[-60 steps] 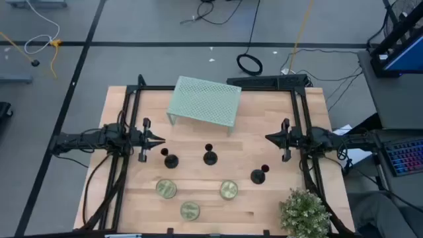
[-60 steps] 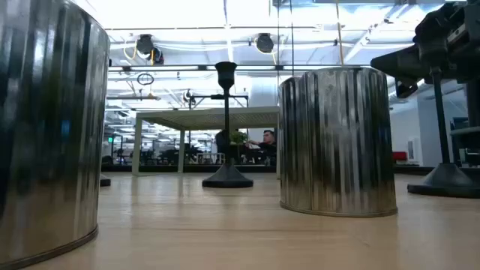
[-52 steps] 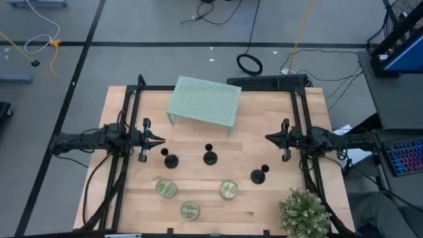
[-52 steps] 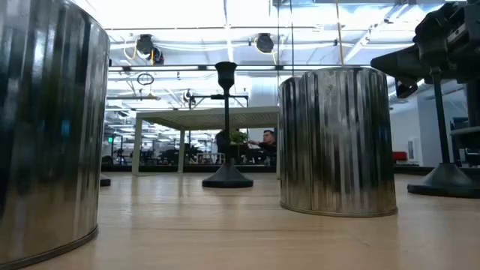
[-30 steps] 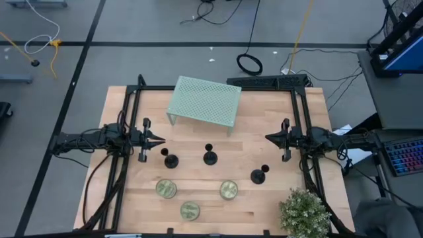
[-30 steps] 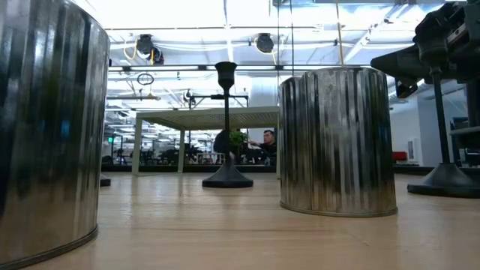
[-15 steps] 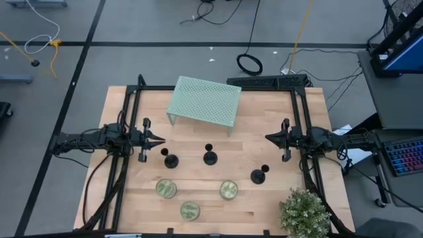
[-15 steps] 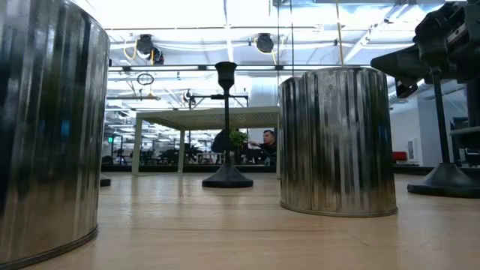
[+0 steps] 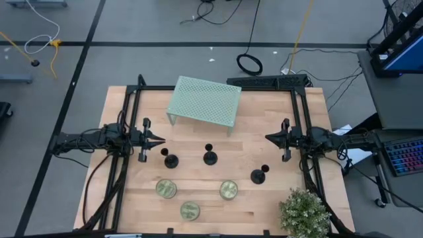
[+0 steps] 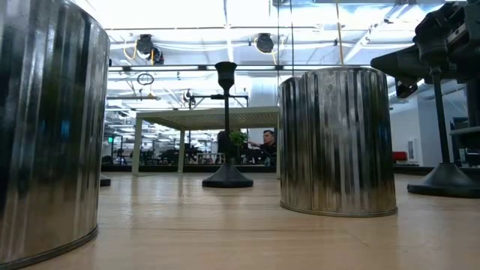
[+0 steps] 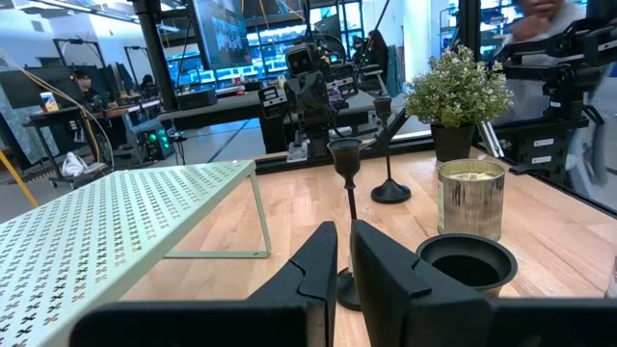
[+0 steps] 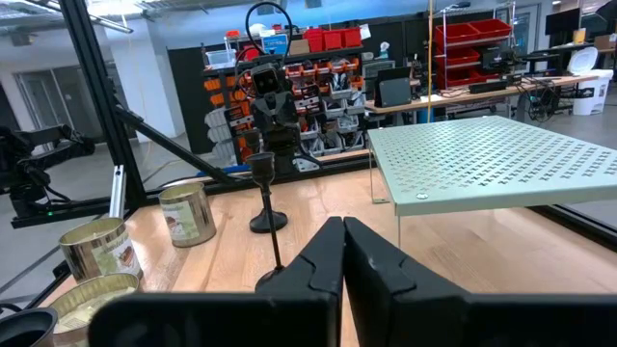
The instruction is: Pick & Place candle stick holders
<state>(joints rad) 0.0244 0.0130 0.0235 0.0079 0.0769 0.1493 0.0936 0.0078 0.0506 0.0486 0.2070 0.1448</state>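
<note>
Three black candle stick holders stand upright on their round bases on the wooden table: left [image 9: 170, 160], middle [image 9: 210, 157] and right [image 9: 258, 175]. My left gripper [image 9: 160, 139] is shut and empty above the table's left side, just beyond the left holder. My right gripper [image 9: 268, 138] is shut and empty at the right side, beyond the right holder. In the left wrist view the middle holder's cup [image 11: 345, 152] shows past the shut fingers [image 11: 342, 241]. The low view shows the middle holder [image 10: 226, 127] and the right holder's base [image 10: 446, 180].
A pale green mesh rack [image 9: 203, 100] stands on legs at the far middle. Three tin cans [image 9: 166, 189] [image 9: 229, 190] [image 9: 190, 211] stand near the front edge. A potted plant [image 9: 305, 213] is at the front right corner. Black frame rails run along both table sides.
</note>
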